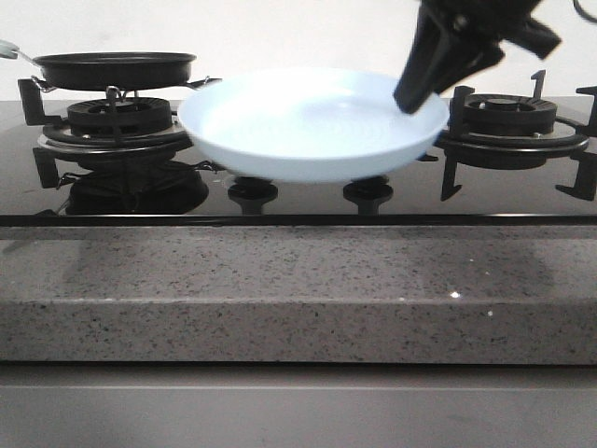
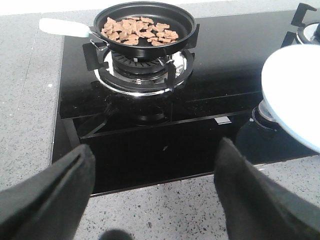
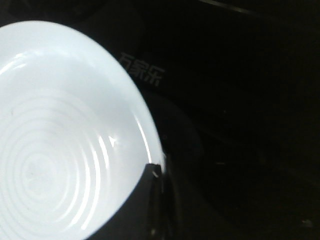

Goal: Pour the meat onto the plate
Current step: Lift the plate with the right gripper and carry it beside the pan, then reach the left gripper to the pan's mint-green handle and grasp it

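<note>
Pale plate (image 1: 308, 126) held level, right tool (image 1: 417, 91) pinching rim.

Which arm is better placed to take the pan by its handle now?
Left. Its open gripper faces the frying pan holding the meat, handle free. The right gripper is holding the plate by its rim.

This is a kitchen. A shiny black glass stove (image 2: 210, 65) with two gas burners (image 1: 121, 117) is set into a grey speckled stone countertop (image 1: 280, 289). A black frying pan (image 2: 147, 25) with small brown bits of meat (image 2: 137, 30) sits on the left burner, and a round pale plate (image 1: 312, 121) is above the stove.
</note>
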